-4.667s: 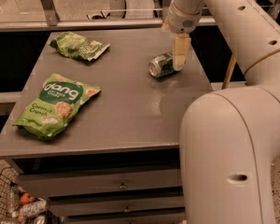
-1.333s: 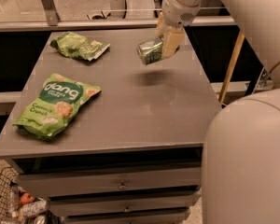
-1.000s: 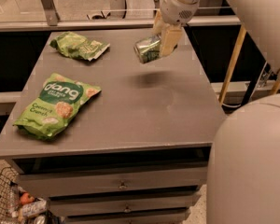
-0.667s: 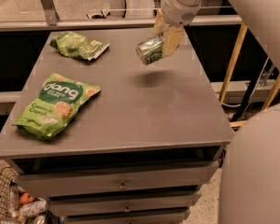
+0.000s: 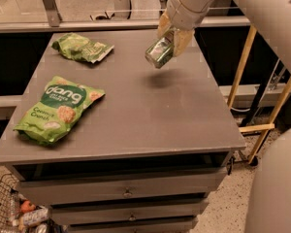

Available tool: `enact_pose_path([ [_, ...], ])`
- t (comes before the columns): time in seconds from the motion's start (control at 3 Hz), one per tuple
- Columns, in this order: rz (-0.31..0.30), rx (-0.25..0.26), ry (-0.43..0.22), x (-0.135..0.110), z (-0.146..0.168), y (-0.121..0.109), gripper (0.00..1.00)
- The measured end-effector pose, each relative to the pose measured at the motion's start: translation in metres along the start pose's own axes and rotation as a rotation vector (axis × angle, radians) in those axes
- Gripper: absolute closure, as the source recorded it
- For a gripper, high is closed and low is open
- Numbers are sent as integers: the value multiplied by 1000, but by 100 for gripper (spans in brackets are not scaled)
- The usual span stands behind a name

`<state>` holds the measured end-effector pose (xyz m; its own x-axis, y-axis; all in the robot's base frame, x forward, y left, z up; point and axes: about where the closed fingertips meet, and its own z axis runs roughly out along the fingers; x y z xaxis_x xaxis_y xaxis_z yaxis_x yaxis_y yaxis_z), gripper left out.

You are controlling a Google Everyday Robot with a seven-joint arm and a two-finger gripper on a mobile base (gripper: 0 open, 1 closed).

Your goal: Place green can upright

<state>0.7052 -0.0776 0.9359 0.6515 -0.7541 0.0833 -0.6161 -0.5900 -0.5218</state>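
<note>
The green can [image 5: 158,52] is a small shiny can with a silver end. It hangs in the air above the far right part of the grey table [image 5: 136,115], tilted with one end pointing down and to the left. My gripper [image 5: 170,37] comes down from the upper right and is shut on the can's upper part, its cream fingers [image 5: 182,41] on either side. The can's shadow lies on the table just below it.
A flat green "dang" snack bag [image 5: 56,109] lies at the table's left front. A smaller wrinkly green bag [image 5: 81,47] lies at the far left. Drawers sit under the tabletop. Wooden legs [image 5: 242,64] stand to the right of the table.
The can lay on the table under the gripper at first. It is now lifted off the table, and over the last second it has tilted more toward upright.
</note>
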Motion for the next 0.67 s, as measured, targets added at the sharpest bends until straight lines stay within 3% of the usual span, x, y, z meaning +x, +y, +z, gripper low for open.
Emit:
enact_pose_path([
  [0.33,-179,52,-18,-8,2,-12,100],
  [0.67,-257,52,-20,-9,4,-12,100],
])
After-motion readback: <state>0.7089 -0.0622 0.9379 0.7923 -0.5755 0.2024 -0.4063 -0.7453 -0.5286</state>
